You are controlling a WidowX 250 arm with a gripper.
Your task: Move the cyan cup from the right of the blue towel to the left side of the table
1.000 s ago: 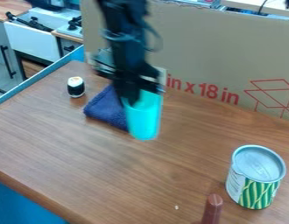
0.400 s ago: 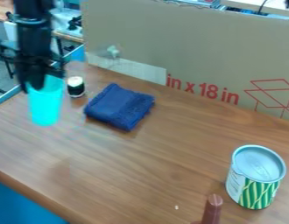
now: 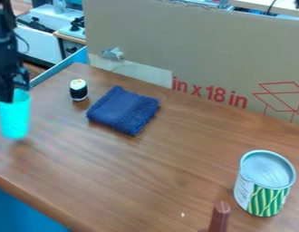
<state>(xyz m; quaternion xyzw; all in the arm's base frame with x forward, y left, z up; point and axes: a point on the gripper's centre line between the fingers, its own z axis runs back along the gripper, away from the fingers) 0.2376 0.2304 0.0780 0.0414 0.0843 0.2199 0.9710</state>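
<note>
The black gripper is held at the left edge of the camera view, pointed downward, with the rim of an upright turquoise cup gripped in it. The cup is placed near the left side of the wooden table. To the right of the cup, a small black-and-white roll is seen beside a folded blue cloth. A can is set at the lower right, near a brown stick-like object. The table's far side is bounded by a cardboard panel; open wood is left between cloth and can.
</note>
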